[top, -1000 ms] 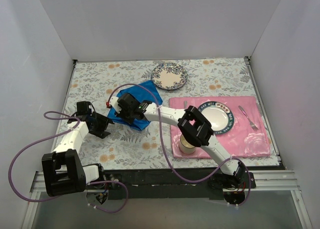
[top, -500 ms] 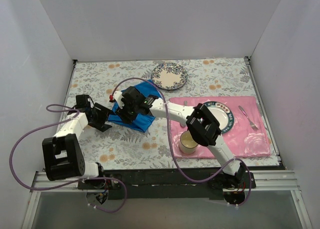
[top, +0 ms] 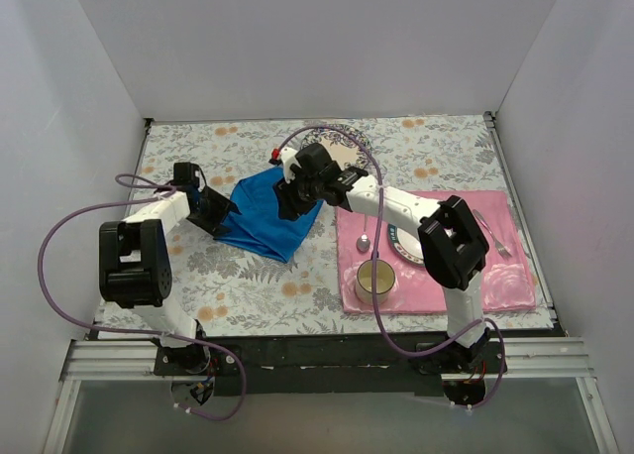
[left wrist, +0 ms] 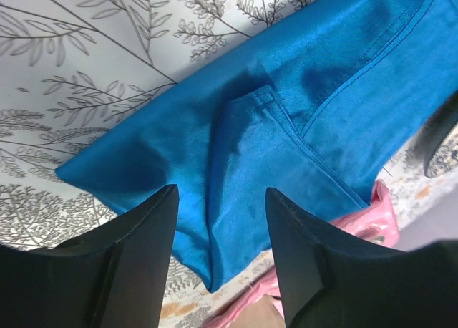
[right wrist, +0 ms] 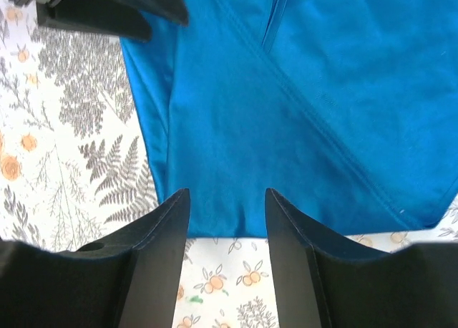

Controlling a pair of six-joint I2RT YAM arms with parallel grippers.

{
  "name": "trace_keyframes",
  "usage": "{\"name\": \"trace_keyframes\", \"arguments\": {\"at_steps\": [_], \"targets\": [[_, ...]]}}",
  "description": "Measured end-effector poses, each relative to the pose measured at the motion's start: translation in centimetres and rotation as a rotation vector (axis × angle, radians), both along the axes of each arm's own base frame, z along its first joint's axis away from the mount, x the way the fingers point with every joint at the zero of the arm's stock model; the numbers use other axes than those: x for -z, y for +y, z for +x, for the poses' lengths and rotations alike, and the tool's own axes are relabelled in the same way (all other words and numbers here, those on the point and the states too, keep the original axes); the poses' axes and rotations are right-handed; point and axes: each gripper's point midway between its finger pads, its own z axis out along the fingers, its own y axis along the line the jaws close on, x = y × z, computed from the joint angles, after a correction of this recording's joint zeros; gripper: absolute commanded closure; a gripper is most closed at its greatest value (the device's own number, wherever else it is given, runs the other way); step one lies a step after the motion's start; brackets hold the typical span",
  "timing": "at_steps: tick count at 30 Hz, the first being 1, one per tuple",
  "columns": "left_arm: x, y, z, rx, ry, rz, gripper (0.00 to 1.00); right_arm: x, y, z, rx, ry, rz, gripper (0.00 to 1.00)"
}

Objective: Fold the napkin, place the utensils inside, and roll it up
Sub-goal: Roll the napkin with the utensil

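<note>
The blue napkin (top: pixel 263 218) lies crumpled and partly folded on the floral tablecloth, left of the pink placemat. It also shows in the left wrist view (left wrist: pixel 272 142) and the right wrist view (right wrist: pixel 300 92). My left gripper (top: pixel 220 216) is open at the napkin's left edge, its jaws (left wrist: pixel 222 228) empty above the cloth. My right gripper (top: pixel 295 198) is open over the napkin's back right edge, its jaws (right wrist: pixel 227 220) empty. A small spoon (top: pixel 365 239) and a fork (top: pixel 492 233) lie on the placemat. No knife shows.
A pink placemat (top: pixel 495 276) holds a rimmed plate (top: pixel 408 248) and a cream cup (top: pixel 374 279). A patterned plate (top: pixel 347 155) sits at the back, partly behind my right arm. White walls close in the table.
My right gripper has swung from the napkin's middle to its back right edge. My left gripper has moved back to the left edge. The napkin now lies more spread out.
</note>
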Motion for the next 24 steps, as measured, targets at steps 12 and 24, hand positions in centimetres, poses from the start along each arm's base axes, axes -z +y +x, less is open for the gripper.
{"name": "trace_keyframes", "arguments": {"at_steps": [12,24], "targets": [[1.5,0.0,1.3,0.0,0.05,0.146,0.61,2.5,-0.8,-2.0,-0.017,0.052,-0.025,0.48],[2.0,-0.2,0.4,0.023,0.085,0.215,0.94,2.2,-0.9,-2.0,-0.024,0.033,-0.016,0.47]]}}
